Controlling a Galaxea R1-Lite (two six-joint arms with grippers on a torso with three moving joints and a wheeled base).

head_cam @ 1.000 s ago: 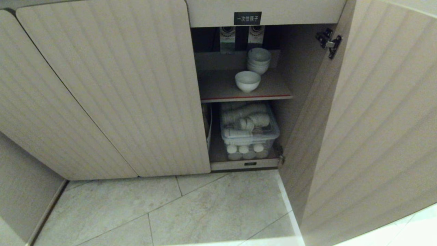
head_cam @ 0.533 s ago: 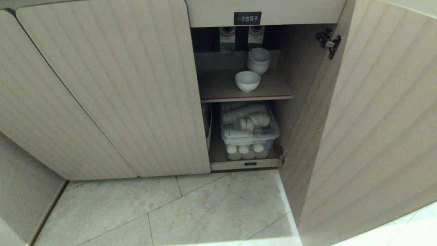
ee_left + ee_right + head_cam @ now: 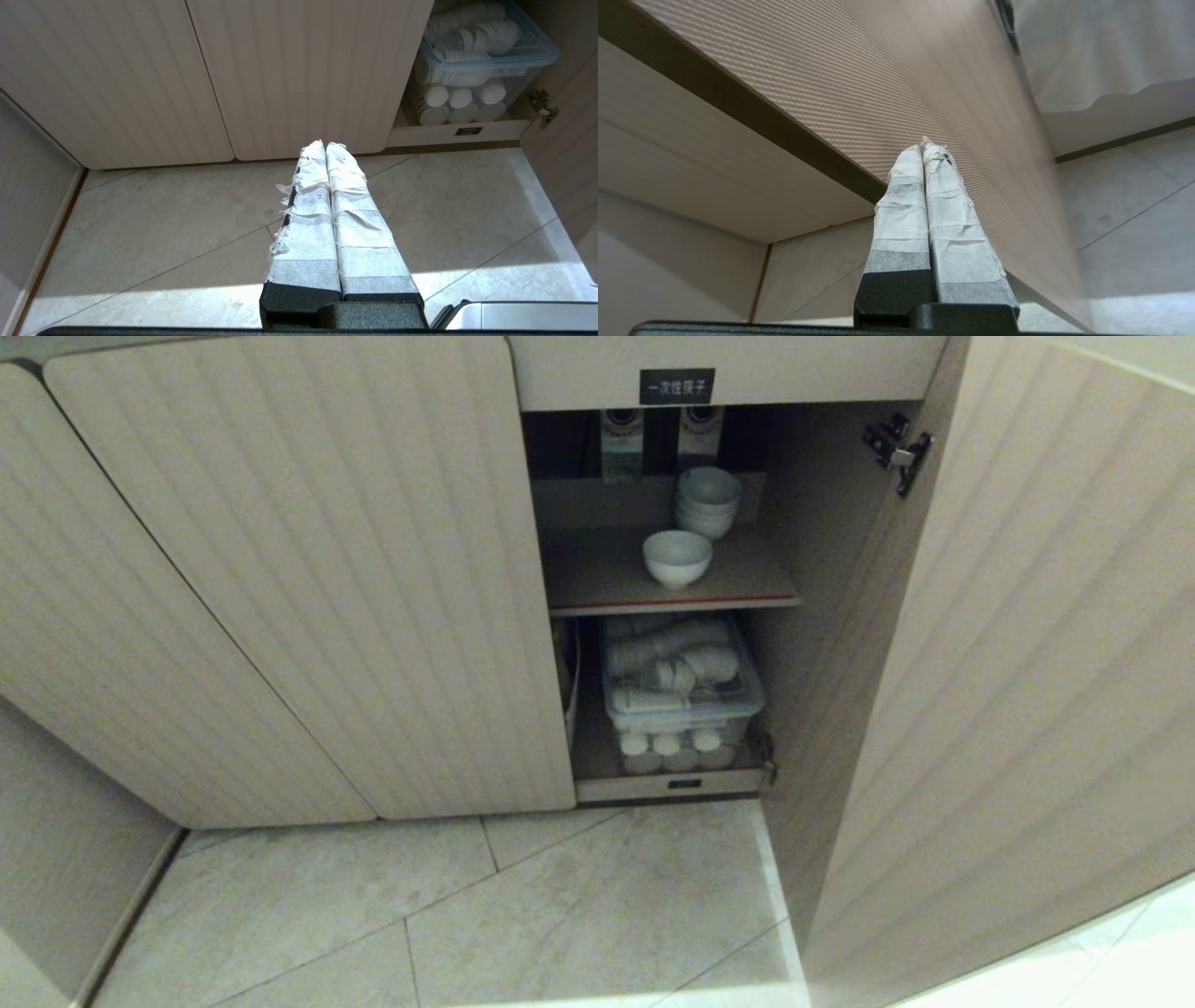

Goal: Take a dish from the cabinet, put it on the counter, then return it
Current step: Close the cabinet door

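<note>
The cabinet point(image 3: 653, 569) is seen with its big right door point(image 3: 1008, 691) swung open. Inside the cabinet, below the red-edged shelf point(image 3: 597, 574), a clear box point(image 3: 686, 709) of white cups is kept. On that shelf the dish point(image 3: 677, 558) is set upright, just in front of the stack of bowls point(image 3: 709, 502). The right gripper point(image 3: 923, 148) is pressed shut on nothing beside the door. The left gripper point(image 3: 325, 148) is held shut and empty over the floor point(image 3: 163, 224) before the cabinet.

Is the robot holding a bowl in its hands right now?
No. Both the left gripper and right gripper are shut on nothing. The dish sits on the cabinet shelf.
</note>
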